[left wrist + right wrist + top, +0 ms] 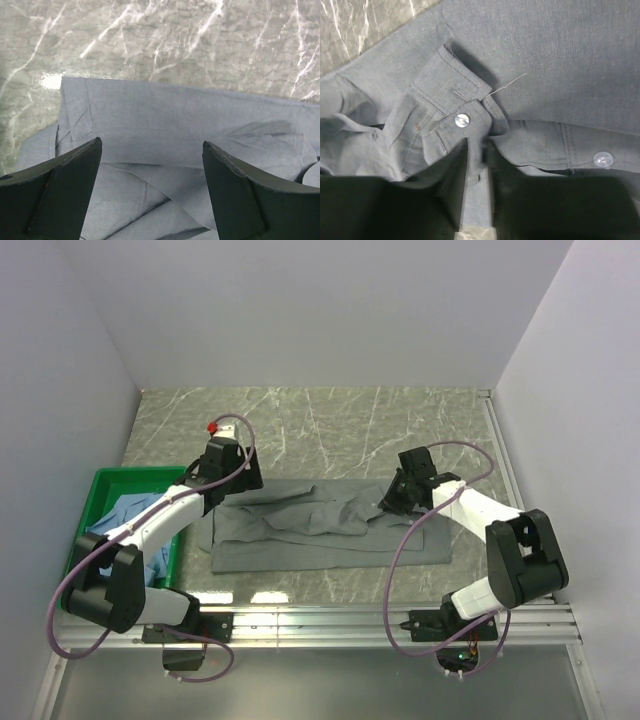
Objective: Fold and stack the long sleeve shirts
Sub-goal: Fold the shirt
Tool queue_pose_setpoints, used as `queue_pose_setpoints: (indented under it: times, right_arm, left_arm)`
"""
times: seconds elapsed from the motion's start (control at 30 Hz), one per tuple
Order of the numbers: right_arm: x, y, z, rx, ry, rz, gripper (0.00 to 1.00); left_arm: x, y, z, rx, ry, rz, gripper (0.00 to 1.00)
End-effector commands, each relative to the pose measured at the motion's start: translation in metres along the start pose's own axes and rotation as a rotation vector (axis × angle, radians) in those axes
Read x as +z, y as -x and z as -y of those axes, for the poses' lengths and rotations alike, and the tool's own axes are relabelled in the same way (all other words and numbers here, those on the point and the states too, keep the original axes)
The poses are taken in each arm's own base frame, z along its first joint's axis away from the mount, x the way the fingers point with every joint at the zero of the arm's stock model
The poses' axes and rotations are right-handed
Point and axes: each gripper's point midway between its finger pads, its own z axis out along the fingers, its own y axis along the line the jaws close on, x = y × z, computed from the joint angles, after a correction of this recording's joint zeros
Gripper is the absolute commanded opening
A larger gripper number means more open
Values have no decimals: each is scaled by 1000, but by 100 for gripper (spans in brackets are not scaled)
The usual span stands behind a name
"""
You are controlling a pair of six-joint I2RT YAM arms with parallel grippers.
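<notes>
The grey-green long sleeve shirt (pixel 330 530) lies spread flat across the marble table, sleeves folded over its middle. My left gripper (pixel 232 480) hovers open over the shirt's left end (pixel 175 115), with the fingers (pixel 75 175) wide apart and only cloth below them. My right gripper (pixel 392 502) is at the shirt's right end. Its jaws (pixel 477 150) are pinched on a buttoned band of the grey-green cloth (pixel 560 50), just below a white button (pixel 462 120). The light blue long sleeve shirt (pixel 120 512) lies crumpled in the bin at the left.
A green plastic bin (pixel 110 476) stands at the left edge beside the left arm. White walls close in the table on three sides. A metal rail (pixel 400 615) runs along the near edge by the arm bases.
</notes>
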Motion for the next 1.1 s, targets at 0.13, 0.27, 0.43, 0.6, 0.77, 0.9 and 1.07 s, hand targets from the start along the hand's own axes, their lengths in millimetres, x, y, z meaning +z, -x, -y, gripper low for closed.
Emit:
queue_pose_setpoints:
  times: [0.13,0.27,0.43,0.6,0.77,0.9,1.07]
  right_arm:
    - [-14,9,-4,-29,34,59,0]
    - [-39,9,-12,-113,82,83,0]
    - [-89,9,-31,-316,228,149,0]
    - [-151,-7,-47,-571,431,224,0]
    - [-211,-38,-60,-729,662,265,0]
    - [-245,-76,-69,-871,883,192,0]
    - [-263,-105,-64,-1002,1020,137,0]
  left_arm:
    - [0,20,1,-25,-5,59,87]
    - [-1,23,-3,-31,12,70,87]
    - [2,21,-8,-47,31,54,87]
    - [7,17,-14,-71,55,27,87]
    - [7,15,-16,-82,59,23,87]
    - [7,15,-18,-87,64,22,88]
    - [7,13,-17,-92,58,13,88]
